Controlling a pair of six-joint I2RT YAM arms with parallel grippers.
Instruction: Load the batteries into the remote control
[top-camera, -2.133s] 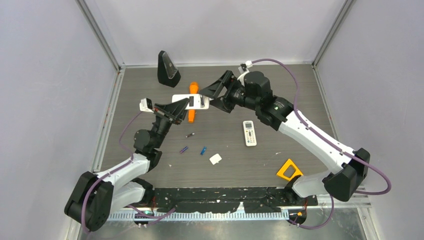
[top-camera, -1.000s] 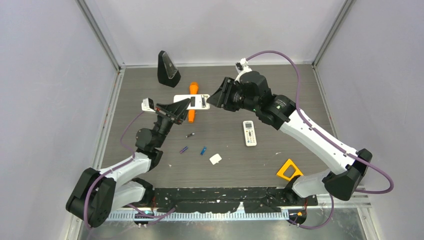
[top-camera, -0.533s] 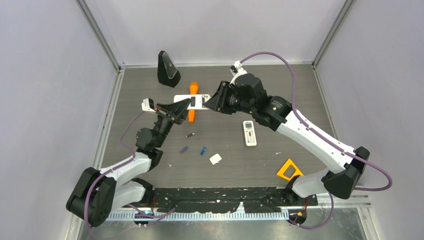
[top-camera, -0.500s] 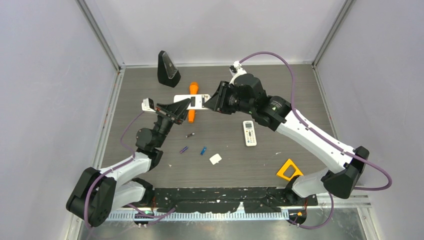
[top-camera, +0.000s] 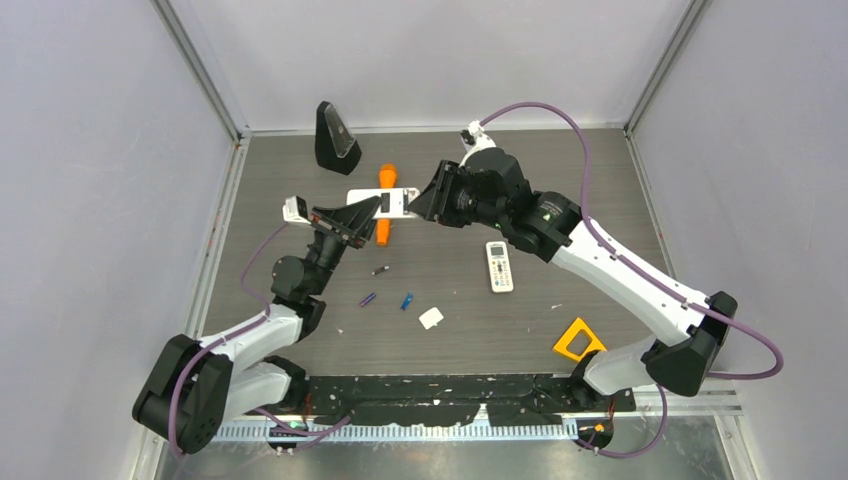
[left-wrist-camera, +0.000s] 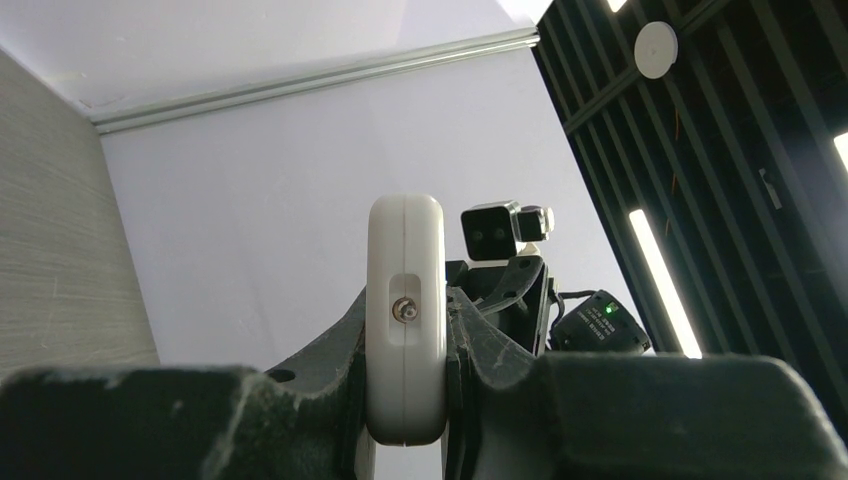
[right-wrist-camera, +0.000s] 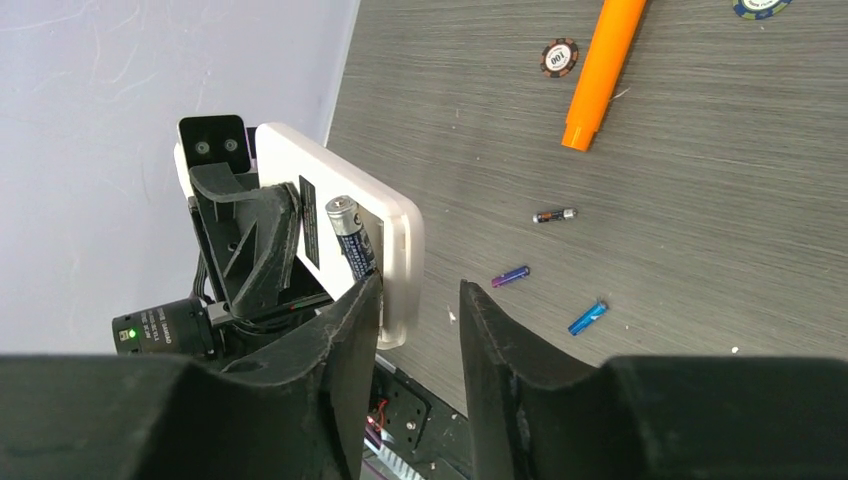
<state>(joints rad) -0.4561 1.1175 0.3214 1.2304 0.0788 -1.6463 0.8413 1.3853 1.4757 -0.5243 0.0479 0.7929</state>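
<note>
My left tool (left-wrist-camera: 405, 385) clamps the white remote (left-wrist-camera: 405, 260) midair. One battery (right-wrist-camera: 350, 235) sits tilted, half in its bay, with my right tool (right-wrist-camera: 415, 330) parted at that end. Three loose batteries (top-camera: 380, 270) lie on the worktop (top-camera: 560, 180) at the remote's 6 o'clock, unloaded.

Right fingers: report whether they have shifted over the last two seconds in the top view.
Yes. The right fingers have moved slightly down in the view, still to the right of the orange marker pen that lies unmoved on the table.

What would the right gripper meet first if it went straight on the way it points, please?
Probably the near end of the white remote that the left gripper holds, beside the battery sticking out of it; depth is unclear.
</note>
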